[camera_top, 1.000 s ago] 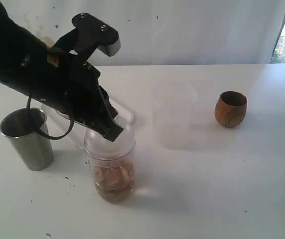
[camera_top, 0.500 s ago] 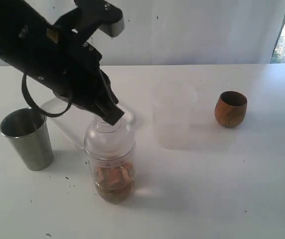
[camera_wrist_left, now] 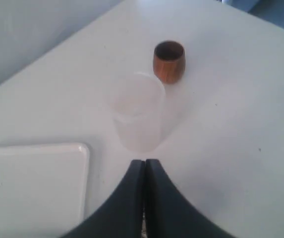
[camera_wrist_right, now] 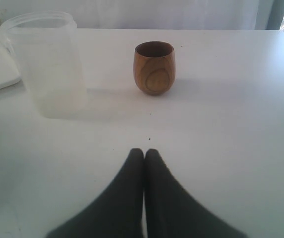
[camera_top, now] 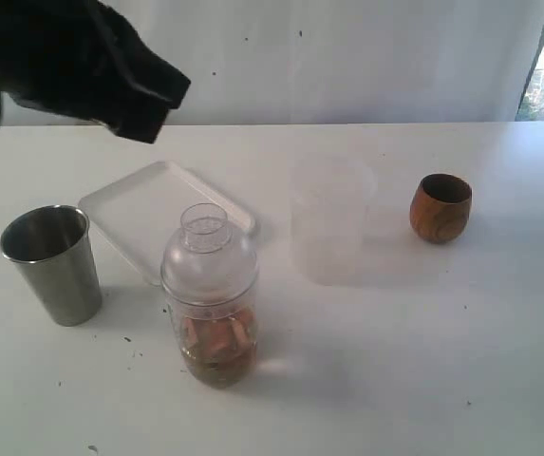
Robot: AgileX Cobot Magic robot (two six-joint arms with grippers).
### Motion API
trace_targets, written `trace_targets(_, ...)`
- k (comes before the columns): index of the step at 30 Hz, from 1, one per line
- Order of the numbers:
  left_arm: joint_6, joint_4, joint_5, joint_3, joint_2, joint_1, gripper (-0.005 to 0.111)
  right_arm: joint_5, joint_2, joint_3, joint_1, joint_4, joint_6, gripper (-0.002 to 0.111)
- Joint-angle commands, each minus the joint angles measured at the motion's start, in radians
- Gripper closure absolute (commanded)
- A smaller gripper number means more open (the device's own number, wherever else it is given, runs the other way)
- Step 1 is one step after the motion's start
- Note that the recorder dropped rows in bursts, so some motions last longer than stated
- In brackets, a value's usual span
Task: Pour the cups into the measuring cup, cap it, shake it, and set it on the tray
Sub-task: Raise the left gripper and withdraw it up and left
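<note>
A tall, clear, straight-sided measuring cup [camera_top: 209,313] stands upright on the white worktop [camera_top: 395,361], towards the near left of the exterior view. A clear domed lid [camera_top: 206,249] with a short open neck sits on top of it, and brownish and orange pieces lie in its lower part. No hand touches it.

Just behind it lies the flat white rectangular plastic tray [camera_top: 129,217] with rounded corners and a low rim. The measuring cup's base is on the worktop, close to the tray's near edge, not on the tray itself. Nothing shows on the bare part of the tray.

A shiny tapered stainless-steel tumbler [camera_top: 53,264] stands upright to the left of the measuring cup, apart from it and beside the tray's left corner. To the right of the tray stands a frosted, milky-translucent plastic cup [camera_top: 328,223], also upright. Further right, well apart from the rest, is a small round-bellied brown wooden cup [camera_top: 440,207], upright with its mouth open to the top.

The black left arm [camera_top: 63,57] is raised at the upper left of the exterior view, above the worktop and clear of every cup. The left hand [camera_wrist_left: 144,166] is closed, its two dark fingers pressed together with nothing between them; its camera looks down on the tray's corner, the frosted cup and the wooden cup.

The right hand [camera_wrist_right: 143,154] is likewise closed and empty, low over the worktop, facing the wooden cup and the frosted cup.
</note>
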Motion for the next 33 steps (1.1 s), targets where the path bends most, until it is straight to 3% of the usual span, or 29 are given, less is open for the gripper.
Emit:
trace_targets(1,-0.014,-0.014,-0.222,0.171,-0.158,-0.003,0.107,-0.008,-0.004,0.007,-0.003,0.0,0.004,0.108)
trace_targets(6,-0.04,-0.016,-0.508,0.41,-0.321,-0.003,0.107,-0.008,-0.004,0.007,-0.003,0.0,0.004,0.108)
trace_targets(10,-0.04,-0.016,-0.636,0.548,-0.419,-0.003,0.107,-0.008,-0.004,0.007,-0.003,0.0,0.004,0.108)
trace_targets(19,-0.029,-0.016,-0.667,0.638,-0.538,-0.003,0.107,-0.008,-0.004,0.007,-0.003,0.0,0.004,0.108)
trace_targets(33,-0.028,0.0,-0.645,0.69,-0.545,-0.003,0.107,-0.008,-0.004,0.007,-0.003,0.0,0.055,0.108)
